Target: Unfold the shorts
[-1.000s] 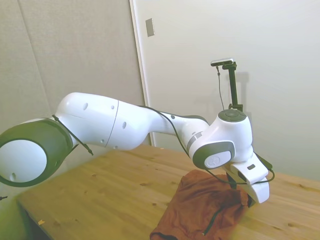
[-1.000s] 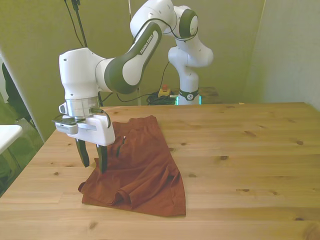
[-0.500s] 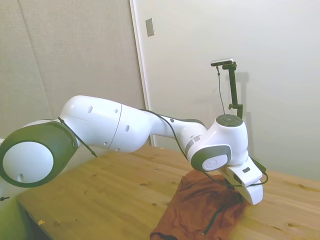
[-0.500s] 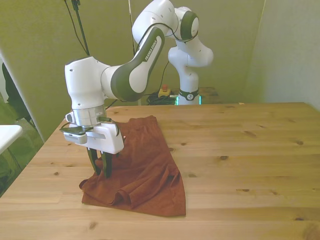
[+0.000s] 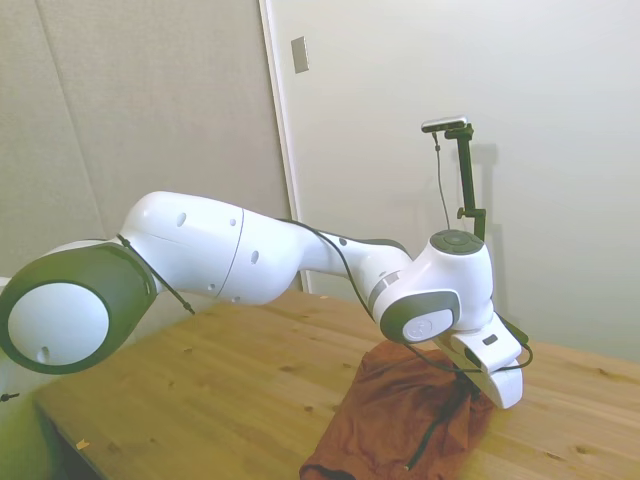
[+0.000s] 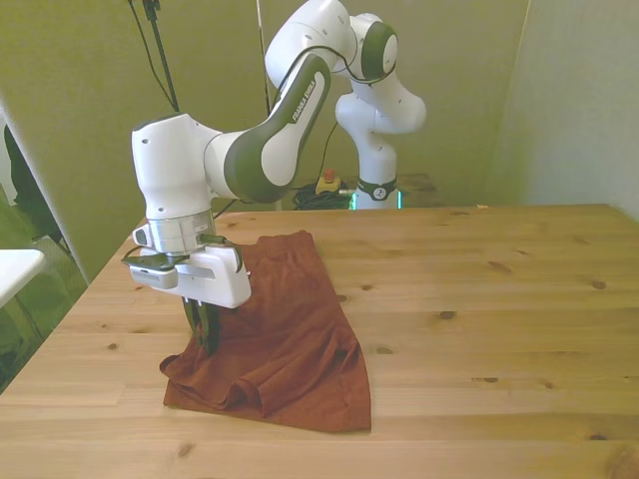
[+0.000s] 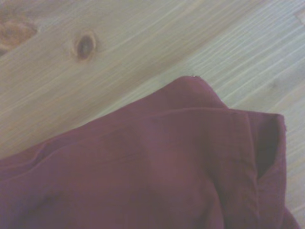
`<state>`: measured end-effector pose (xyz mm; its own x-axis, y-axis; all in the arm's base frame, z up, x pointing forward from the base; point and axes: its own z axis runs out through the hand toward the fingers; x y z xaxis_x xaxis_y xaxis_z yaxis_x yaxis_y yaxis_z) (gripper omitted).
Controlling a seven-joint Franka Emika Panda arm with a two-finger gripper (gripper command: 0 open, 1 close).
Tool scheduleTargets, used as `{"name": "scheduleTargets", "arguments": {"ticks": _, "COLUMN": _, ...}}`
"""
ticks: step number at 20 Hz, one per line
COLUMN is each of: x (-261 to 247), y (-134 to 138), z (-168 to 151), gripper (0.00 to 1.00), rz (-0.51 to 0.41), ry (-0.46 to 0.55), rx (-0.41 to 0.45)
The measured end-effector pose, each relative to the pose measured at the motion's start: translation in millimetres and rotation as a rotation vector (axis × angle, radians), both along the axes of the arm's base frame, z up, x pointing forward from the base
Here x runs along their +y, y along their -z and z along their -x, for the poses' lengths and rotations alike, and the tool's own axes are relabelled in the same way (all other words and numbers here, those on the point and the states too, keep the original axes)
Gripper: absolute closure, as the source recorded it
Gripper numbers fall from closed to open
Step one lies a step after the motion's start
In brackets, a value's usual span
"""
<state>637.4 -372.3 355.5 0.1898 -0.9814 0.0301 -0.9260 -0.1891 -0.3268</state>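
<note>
Your gripper (image 6: pixel 207 334) is down on the shorts (image 6: pixel 285 334), and its two dark fingers (image 6: pixel 204 321) look pinched together on the cloth near the edge on the front view's left. So you seem to be holding a bit of the shorts, but you cannot tell how many layers are caught. The shorts lie folded in a soft heap on the wooden table (image 6: pixel 479 329), close to the front view's left side, with a thin dark zip (image 5: pixel 432 432) showing in the side view. The wrist view shows a folded corner of the cloth (image 7: pixel 200 157) lying on bare wood. Be careful from here. If you pinch both layers, a pull will just drag the whole heap and nothing will open. If you hold only a tiny bit, it may slip out when you lift. If you pull too far toward the table's near side edge, the shorts could slide off.
</note>
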Motion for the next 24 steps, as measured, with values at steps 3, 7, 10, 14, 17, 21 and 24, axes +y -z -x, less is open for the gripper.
{"name": "scheduleTargets", "arguments": {"ticks": 3, "x": 1, "y": -4, "z": 3, "gripper": 1.0, "rz": 0.006, "ry": -0.015, "rx": -0.004}}
{"name": "scheduleTargets", "arguments": {"ticks": 7, "x": 6, "y": -28, "z": 12, "gripper": 1.0, "rz": 0.021, "ry": -0.036, "rx": -0.031}}
{"name": "scheduleTargets", "arguments": {"ticks": 10, "x": 24, "y": -51, "z": 17, "gripper": 1.0, "rz": 0.024, "ry": -0.065, "rx": -0.052}}
{"name": "scheduleTargets", "arguments": {"ticks": 14, "x": 85, "y": -79, "z": 8, "gripper": 1.0, "rz": 0.048, "ry": -0.149, "rx": -0.079}}
{"name": "scheduleTargets", "arguments": {"ticks": 17, "x": 154, "y": -89, "z": -8, "gripper": 1.0, "rz": 0.095, "ry": -0.217, "rx": -0.077}}
{"name": "scheduleTargets", "arguments": {"ticks": 21, "x": 250, "y": -88, "z": -24, "gripper": 1.0, "rz": 0.149, "ry": -0.292, "rx": -0.075}}
{"name": "scheduleTargets", "arguments": {"ticks": 24, "x": 302, "y": -90, "z": -30, "gripper": 1.0, "rz": 0.182, "ry": -0.33, "rx": -0.078}}
